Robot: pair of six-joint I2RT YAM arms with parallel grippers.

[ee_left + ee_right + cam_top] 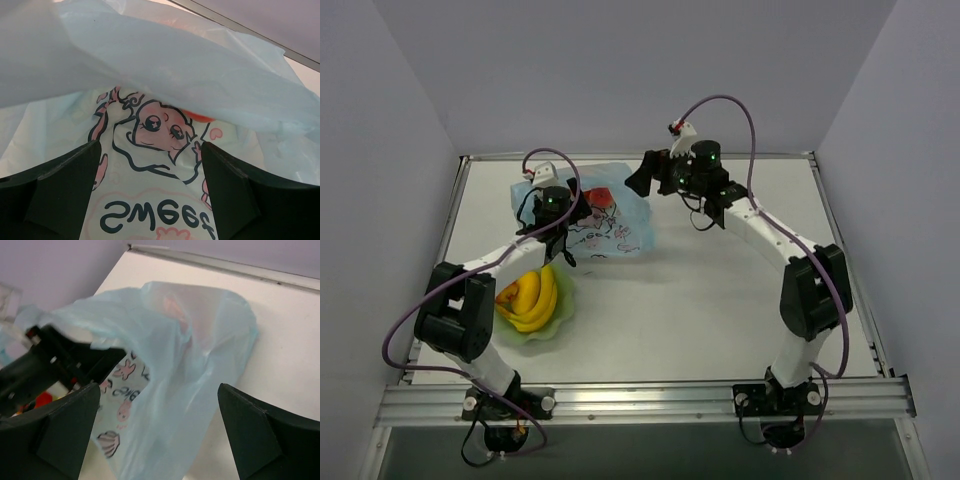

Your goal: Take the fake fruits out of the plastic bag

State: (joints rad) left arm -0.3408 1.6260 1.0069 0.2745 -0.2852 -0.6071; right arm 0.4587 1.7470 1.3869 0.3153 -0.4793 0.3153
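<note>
The light-blue plastic bag (pixel 610 222) lies at the back left of the table, its "Sweet" print facing up. A red fruit (pixel 603 199) shows through its far part, and in the left wrist view it is an orange-red patch (pixel 198 116) under a fold of the bag (pixel 165 65). The yellow banana bunch (pixel 538 297) and an orange fruit (pixel 508 295) lie in the pale green bowl (pixel 558 322). My left gripper (pixel 563 248) (pixel 150 152) is open, right over the bag's printed side. My right gripper (pixel 640 178) (pixel 159 390) is open and empty, just off the bag's far right edge (pixel 190 355).
The bowl stands near the left arm's elbow, in front of the bag. The left arm's black wrist (pixel 50 365) shows beyond the bag in the right wrist view. A metal rail (pixel 640 400) runs along the near edge; grey walls close in the sides and back.
</note>
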